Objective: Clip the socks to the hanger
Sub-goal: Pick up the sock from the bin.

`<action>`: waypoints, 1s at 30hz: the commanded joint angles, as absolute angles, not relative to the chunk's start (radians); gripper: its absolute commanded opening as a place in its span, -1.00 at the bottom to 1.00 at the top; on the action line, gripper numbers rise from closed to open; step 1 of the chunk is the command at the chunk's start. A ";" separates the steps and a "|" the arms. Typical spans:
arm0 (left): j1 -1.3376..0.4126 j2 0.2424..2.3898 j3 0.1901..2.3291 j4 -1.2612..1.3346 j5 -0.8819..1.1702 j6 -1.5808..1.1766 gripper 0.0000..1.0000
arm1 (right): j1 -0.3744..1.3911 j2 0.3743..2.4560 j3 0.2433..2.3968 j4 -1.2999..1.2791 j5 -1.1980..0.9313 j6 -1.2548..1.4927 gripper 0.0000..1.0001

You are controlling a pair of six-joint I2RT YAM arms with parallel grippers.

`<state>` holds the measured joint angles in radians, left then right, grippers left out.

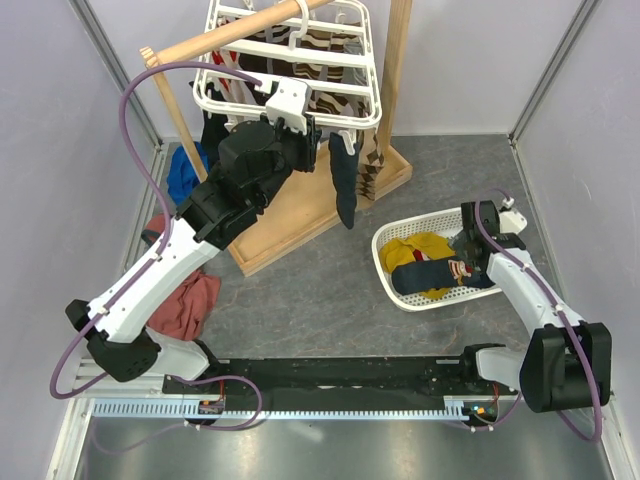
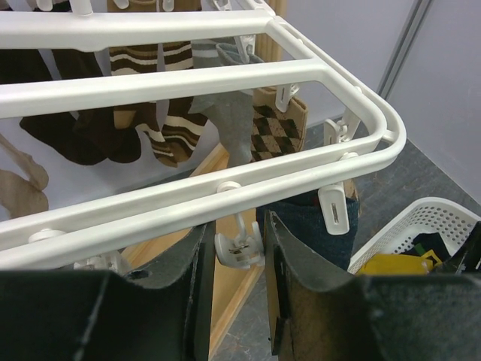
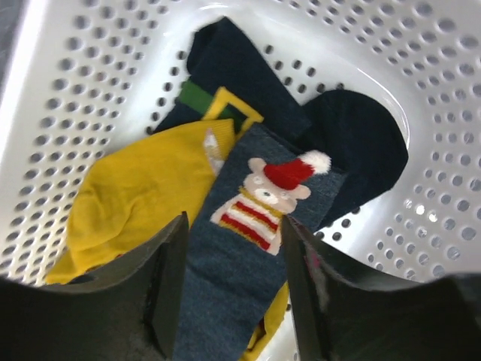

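Note:
The white hanger (image 1: 345,100) hangs from the wooden pole, and one dark navy sock (image 1: 345,190) is clipped at its near right corner; it also shows in the left wrist view (image 2: 312,226). My left gripper (image 1: 303,128) is raised under the frame's near bar (image 2: 225,199), its fingers pressed against both sides of a white clip peg (image 2: 239,248). My right gripper (image 1: 462,262) is open low in the white basket (image 1: 392,232). Its fingers (image 3: 169,278) straddle a blue-grey sock with a red-hatted bear (image 3: 248,256). A mustard-yellow sock (image 3: 135,195) and a dark navy sock (image 3: 353,143) lie beside it.
The wooden stand's upright (image 1: 397,70) and base board (image 1: 300,215) are beneath the hanger. Brown argyle (image 2: 274,131) and striped socks (image 2: 169,113) hang on the far bars. A red cloth (image 1: 185,305) and a blue cloth (image 1: 183,170) lie at the left.

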<state>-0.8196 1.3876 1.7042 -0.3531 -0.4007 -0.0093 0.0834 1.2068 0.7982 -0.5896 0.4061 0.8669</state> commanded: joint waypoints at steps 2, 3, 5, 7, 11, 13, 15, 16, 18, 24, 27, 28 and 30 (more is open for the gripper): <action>-0.819 1.362 1.690 -0.339 -0.368 0.020 -0.97 | 0.045 1.195 0.715 -0.512 0.405 1.015 0.10; -0.821 1.359 1.690 -0.339 -0.370 0.024 -0.96 | 0.026 1.196 0.692 -0.490 0.384 1.023 0.06; -0.821 1.358 1.690 -0.337 -0.376 0.025 -0.97 | 0.003 1.212 0.675 -0.476 0.361 1.038 0.02; -0.821 1.358 1.689 -0.339 -0.376 0.025 -0.97 | 0.003 1.230 0.649 -0.446 0.333 1.058 -0.02; -0.821 1.364 1.674 -0.336 -0.382 0.028 -0.96 | -0.040 1.267 0.595 -0.353 0.298 1.071 -0.13; -0.821 1.364 1.664 -0.333 -0.383 0.028 -0.97 | -0.048 1.299 0.581 -0.298 0.273 1.071 -0.17; -0.821 1.362 1.644 -0.322 -0.385 0.028 -0.96 | -0.060 1.321 0.569 -0.256 0.258 1.069 -0.19; -0.821 1.361 1.638 -0.312 -0.385 0.029 -0.97 | -0.061 1.339 0.565 -0.247 0.255 1.068 -0.20; -0.821 1.355 1.632 -0.310 -0.385 0.026 -0.97 | -0.069 1.350 0.554 -0.230 0.253 1.069 -0.26; -0.821 1.319 1.635 -0.291 -0.374 0.021 -0.97 | -0.084 1.272 0.551 -0.244 0.235 1.028 -0.74; -0.821 1.298 1.637 -0.284 -0.373 0.025 -0.96 | -0.084 1.220 0.574 -0.281 0.238 0.988 -0.98; -0.821 1.293 1.634 -0.281 -0.373 0.034 -0.96 | -0.084 1.209 0.595 -0.296 0.238 0.979 -1.00; -0.821 1.279 1.631 -0.268 -0.374 0.041 -0.96 | -0.084 1.177 0.618 -0.333 0.232 0.933 -1.00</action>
<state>-0.8192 1.3300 1.6402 -0.2993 -0.3904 -0.0040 -0.0818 1.2423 0.5663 -0.2718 0.2447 1.0069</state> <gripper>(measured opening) 0.331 0.009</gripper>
